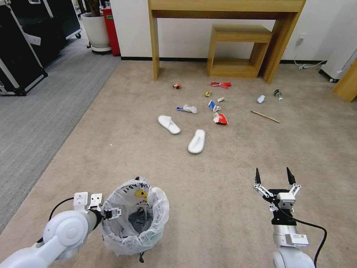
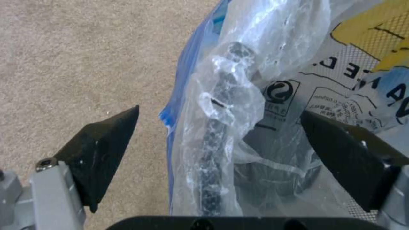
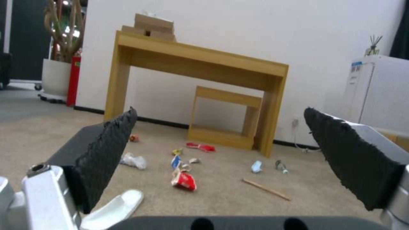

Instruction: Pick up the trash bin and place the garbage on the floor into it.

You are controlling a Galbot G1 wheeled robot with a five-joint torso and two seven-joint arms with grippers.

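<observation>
- Here, the left claw [image 2: 219,140] is sitting spread across the trash bin [image 1: 134,219], one finger outside the wall over the carpet and the other inside the bag, so the dark rim is lying between them, not yet pinched.
- That straddle is probably setting up a clamp on the rim, judging by how the wrapped wire edge is running straight down the gap in the left wrist view.
- The bin is standing upright on the floor [image 1: 223,193] at the robot's near left, its crinkly liner puffing over the edge.
- The right claw [image 1: 274,178] is hanging spread and empty above the carpet on the near right, pointing toward the litter, seemingly waiting its turn.
- Farther out, the garbage is lying scattered: two white slippers [image 1: 196,141] nearest, then a red carton [image 1: 220,118], crumpled white paper [image 1: 190,108] and a wooden stick [image 1: 265,116], all well apart from the bin.
- Beyond them, a wooden desk [image 1: 227,7] is standing against the wall.
</observation>
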